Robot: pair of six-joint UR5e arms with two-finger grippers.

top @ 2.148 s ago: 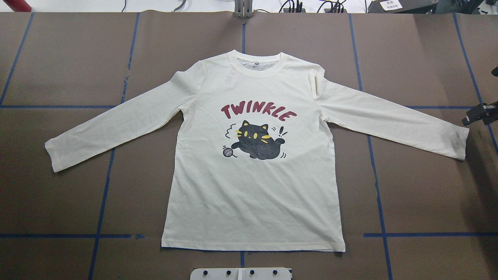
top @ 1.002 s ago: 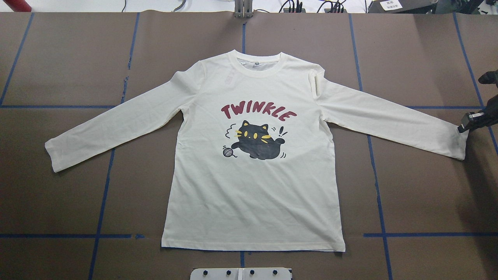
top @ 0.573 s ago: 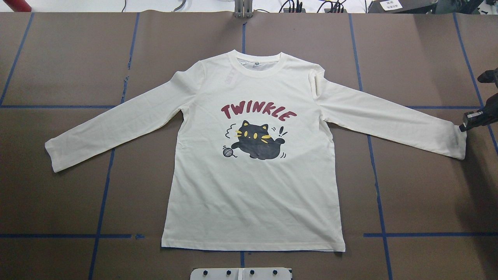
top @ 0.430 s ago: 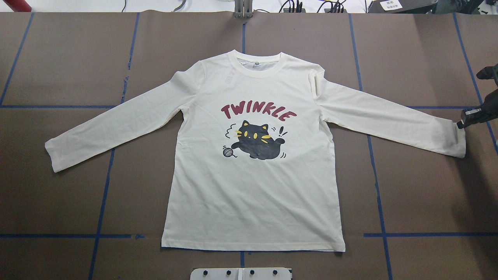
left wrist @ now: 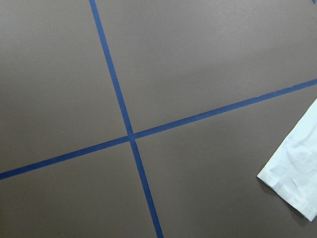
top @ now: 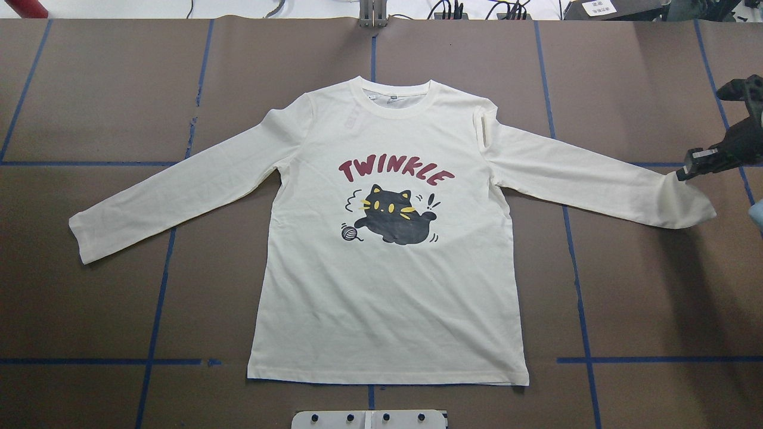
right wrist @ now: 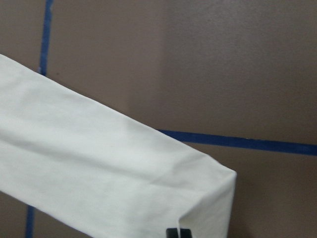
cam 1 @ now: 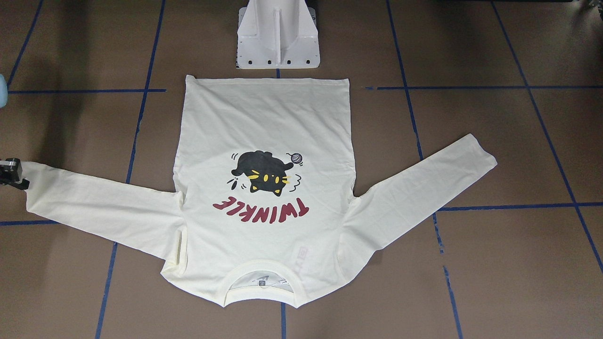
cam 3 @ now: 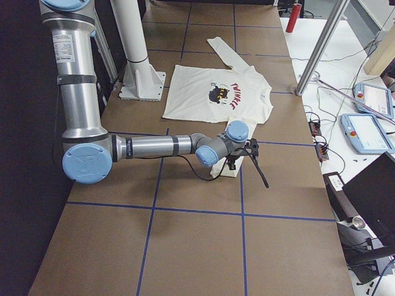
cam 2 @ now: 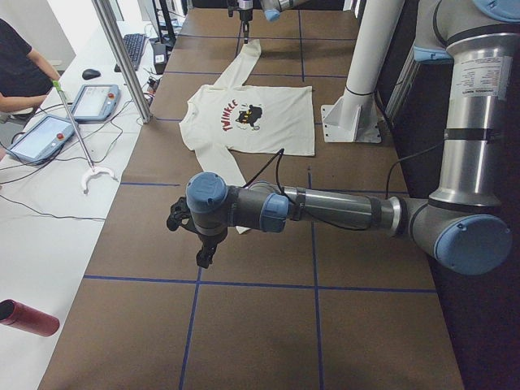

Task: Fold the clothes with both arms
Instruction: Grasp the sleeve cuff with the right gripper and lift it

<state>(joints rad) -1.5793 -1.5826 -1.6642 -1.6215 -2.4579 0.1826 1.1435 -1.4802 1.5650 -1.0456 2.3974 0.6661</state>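
The cream long-sleeved T-shirt (top: 387, 286) lies flat and print side up, with both sleeves spread; it also shows in the front view (cam 1: 264, 122). My right gripper (top: 685, 173) is shut on the far corner of the right sleeve cuff (top: 685, 202) and holds that corner a little off the table. The front view shows it at the left edge (cam 1: 13, 173). The right wrist view shows the fingertips (right wrist: 178, 232) pinching the cuff (right wrist: 148, 168). My left gripper (cam 2: 201, 250) hangs above bare table beyond the left cuff (left wrist: 294, 171); I cannot tell whether it is open or shut.
The white pedestal (cam 1: 278, 37) stands just in front of the shirt's hem. Blue tape lines (top: 158, 298) cross the brown table. A side table with teach pendants (cam 2: 49, 134) and a red cylinder (cam 2: 28, 317) runs along the far edge, where an operator (cam 2: 20, 69) sits.
My right gripper came in from the right edge to the right cuff, shut on its far corner, and pulled it up and inward. The rest of the shirt has not moved.
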